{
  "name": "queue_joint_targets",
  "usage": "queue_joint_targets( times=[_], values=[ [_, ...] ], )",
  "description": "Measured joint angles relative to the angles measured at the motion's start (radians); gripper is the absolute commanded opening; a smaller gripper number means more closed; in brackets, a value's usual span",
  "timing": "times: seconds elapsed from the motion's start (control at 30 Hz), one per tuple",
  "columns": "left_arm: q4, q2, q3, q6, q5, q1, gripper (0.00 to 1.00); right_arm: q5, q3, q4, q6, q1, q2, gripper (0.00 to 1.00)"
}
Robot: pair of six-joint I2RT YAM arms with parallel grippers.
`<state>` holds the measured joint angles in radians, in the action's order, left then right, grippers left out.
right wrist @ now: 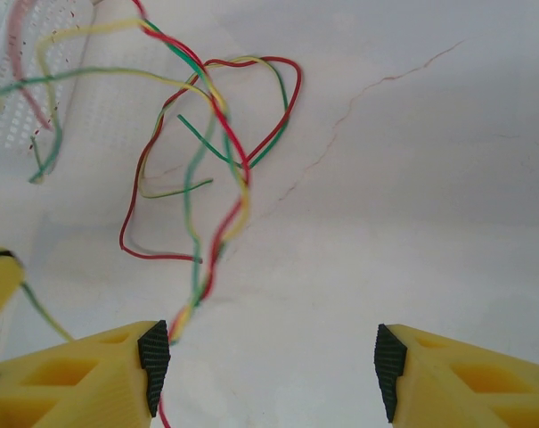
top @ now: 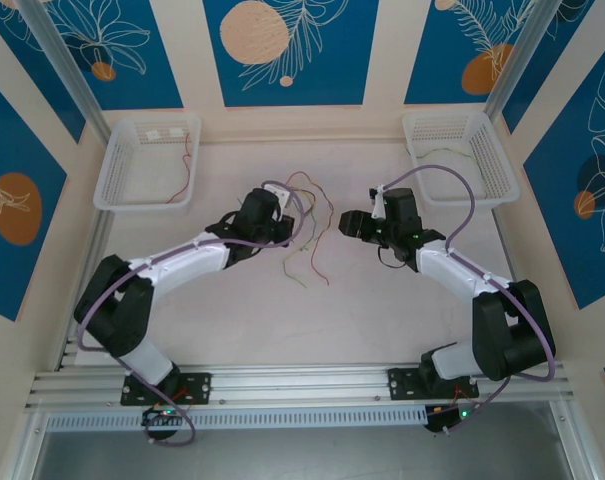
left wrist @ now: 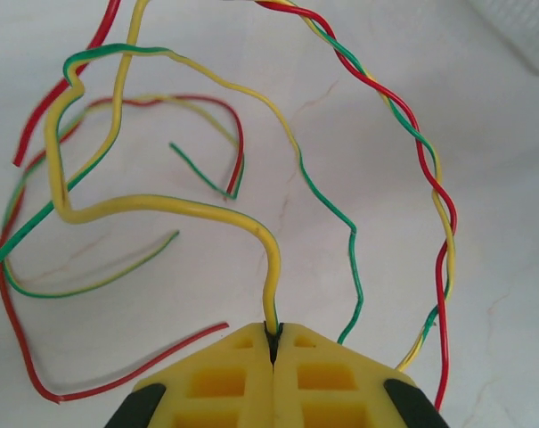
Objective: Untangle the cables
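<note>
The pale table (top: pixel 382 320) carries a white left basket (top: pixel 122 150) and right basket (top: pixel 492 165) at its far corners, and the tangled cables (top: pixel 307 235) lie near its middle, between the two arms. The left gripper (left wrist: pixel 273 334) has its jaws pressed together on a yellow wire (left wrist: pixel 162 203) of the tangle, which rises from the pinch and bends away among red and green strands. The right gripper (right wrist: pixel 265 357) holds its jaws wide apart with nothing between them, a twisted red, green and yellow strand (right wrist: pixel 217 241) passing close to one finger.
</note>
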<state>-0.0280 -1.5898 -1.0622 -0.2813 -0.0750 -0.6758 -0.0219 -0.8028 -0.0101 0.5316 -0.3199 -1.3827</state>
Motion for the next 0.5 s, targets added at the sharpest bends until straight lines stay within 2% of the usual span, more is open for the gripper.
queue_joint_targets(
  times=[0.27,0.5],
  values=[
    [0.006,0.113,0.018,0.049,0.045,-0.001,0.0,0.03,0.011,0.011,0.0,-0.002,0.011,0.65],
    [0.048,0.177,0.071,0.071,0.083,-0.002,0.0,0.088,0.1,0.066,-0.001,-0.002,0.142,0.65]
  ],
)
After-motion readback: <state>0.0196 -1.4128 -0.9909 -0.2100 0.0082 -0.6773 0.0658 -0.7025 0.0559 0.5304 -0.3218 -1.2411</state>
